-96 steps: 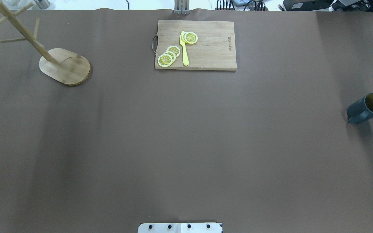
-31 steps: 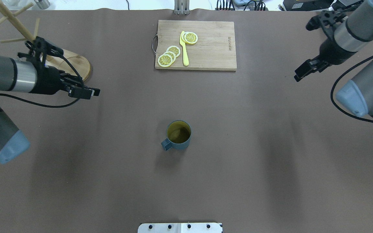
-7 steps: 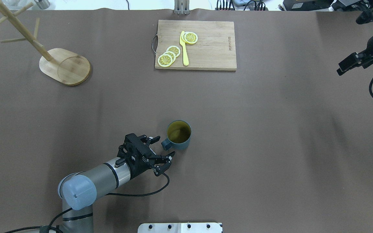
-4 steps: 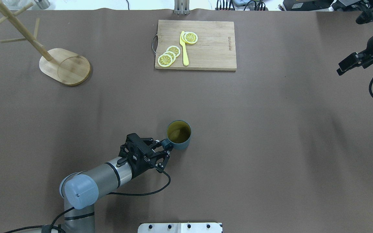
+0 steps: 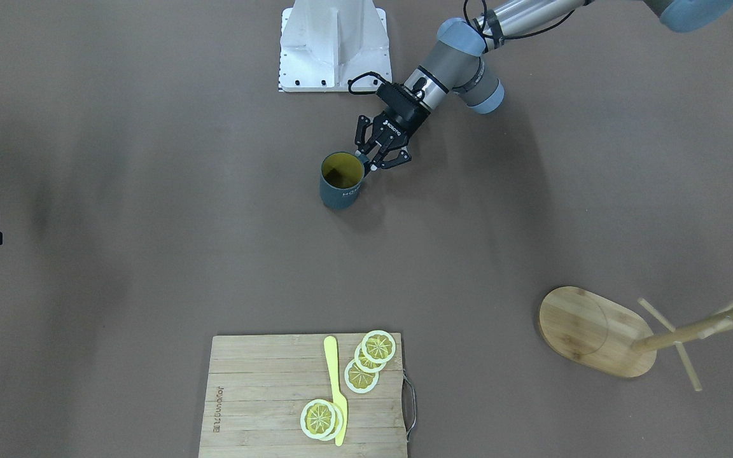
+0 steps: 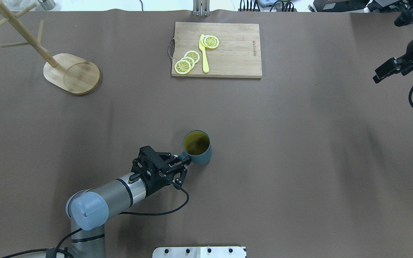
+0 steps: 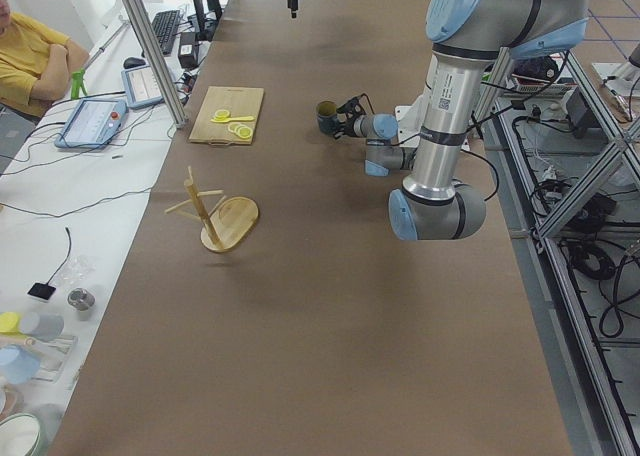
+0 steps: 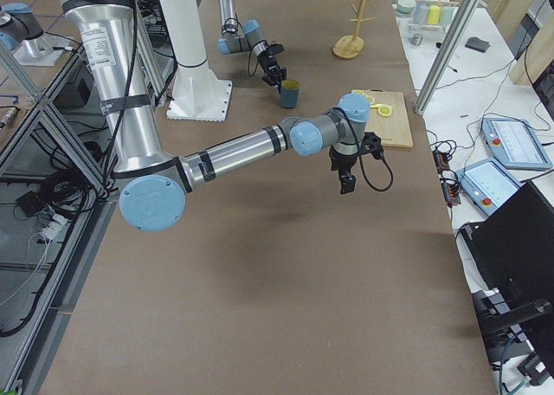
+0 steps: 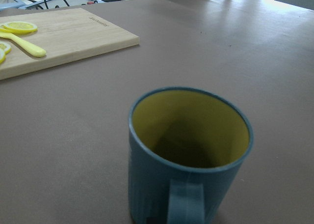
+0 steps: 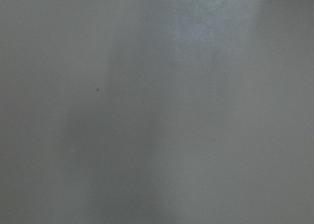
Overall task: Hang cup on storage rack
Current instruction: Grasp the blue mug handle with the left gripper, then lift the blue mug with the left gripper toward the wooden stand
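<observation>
The dark teal cup [image 6: 196,147] with a yellow inside stands upright near the table's middle, and it also shows in the front view [image 5: 341,181]. My left gripper [image 6: 182,162] is shut on the cup's loop handle [image 9: 185,203], coming in low from the near-left side. The bamboo storage rack [image 6: 72,73] stands at the far left, and its angled pegs are bare [image 5: 595,331]. My right gripper [image 6: 385,70] hangs high over the far right edge, open and empty.
A wooden cutting board [image 6: 216,49] with lemon slices and a yellow knife lies at the far middle of the table. The robot's white base plate [image 6: 199,252] sits at the near edge. An operator sits beyond the table's far side in the left side view.
My left gripper has closed its fingers around the cup's handle, and the cup has shifted slightly. Much earlier, the cup stood at the far right. The right arm has moved since then.
</observation>
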You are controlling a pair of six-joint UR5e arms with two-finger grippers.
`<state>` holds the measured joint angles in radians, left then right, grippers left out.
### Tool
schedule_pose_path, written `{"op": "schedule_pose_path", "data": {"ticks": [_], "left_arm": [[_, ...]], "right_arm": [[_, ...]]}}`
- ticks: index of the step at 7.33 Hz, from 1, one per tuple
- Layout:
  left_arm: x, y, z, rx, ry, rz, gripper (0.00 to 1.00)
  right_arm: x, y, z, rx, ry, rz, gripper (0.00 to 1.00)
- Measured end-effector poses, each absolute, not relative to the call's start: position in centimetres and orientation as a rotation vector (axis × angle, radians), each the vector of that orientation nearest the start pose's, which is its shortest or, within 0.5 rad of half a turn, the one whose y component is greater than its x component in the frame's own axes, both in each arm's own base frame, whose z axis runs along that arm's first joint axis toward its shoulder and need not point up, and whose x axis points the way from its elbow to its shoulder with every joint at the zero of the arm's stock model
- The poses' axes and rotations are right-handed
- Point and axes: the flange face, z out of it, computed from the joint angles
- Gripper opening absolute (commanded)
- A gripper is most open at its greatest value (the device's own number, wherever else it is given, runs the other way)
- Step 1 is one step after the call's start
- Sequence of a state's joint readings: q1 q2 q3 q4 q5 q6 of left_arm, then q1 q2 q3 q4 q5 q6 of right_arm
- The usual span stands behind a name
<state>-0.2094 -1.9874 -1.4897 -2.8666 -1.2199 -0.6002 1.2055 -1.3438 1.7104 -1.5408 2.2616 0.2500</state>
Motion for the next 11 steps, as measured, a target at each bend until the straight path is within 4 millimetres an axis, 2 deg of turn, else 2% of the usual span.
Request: {"op": "schedule_pose_path", "data": {"ticks": [2,5,7,8,10,11], "left_arm": [[56.7,-31.3,31.1,1.094,1.242,0.197,0.0],[52.4,-37.0,30.0,0.98,1.393,-0.126,0.0],[48.2,-41.7,28.3,0.833,1.591,-0.428,0.0],[45.2,-44.8,27.7,0.743,1.686,-0.558,0.0],[39.6,-50.2,28.0,0.577,1.798,-0.798,0.0],[37.7,-52.2,29.0,0.488,1.833,-0.905,0.0]], "right_arm": [[-14.1,-57.0,46.8,0.159,-0.766,-0.243,1.0],[-12.5,-57.3,47.2,0.165,-0.763,-0.223,1.0],[-11.7,-57.5,47.1,0.173,-0.759,-0.214,1.0],[-11.6,-57.5,47.0,0.176,-0.757,-0.213,1.0],[-11.5,-57.7,46.9,0.184,-0.745,-0.212,1.0],[-11.6,-57.7,46.9,0.185,-0.74,-0.213,1.0]]}}
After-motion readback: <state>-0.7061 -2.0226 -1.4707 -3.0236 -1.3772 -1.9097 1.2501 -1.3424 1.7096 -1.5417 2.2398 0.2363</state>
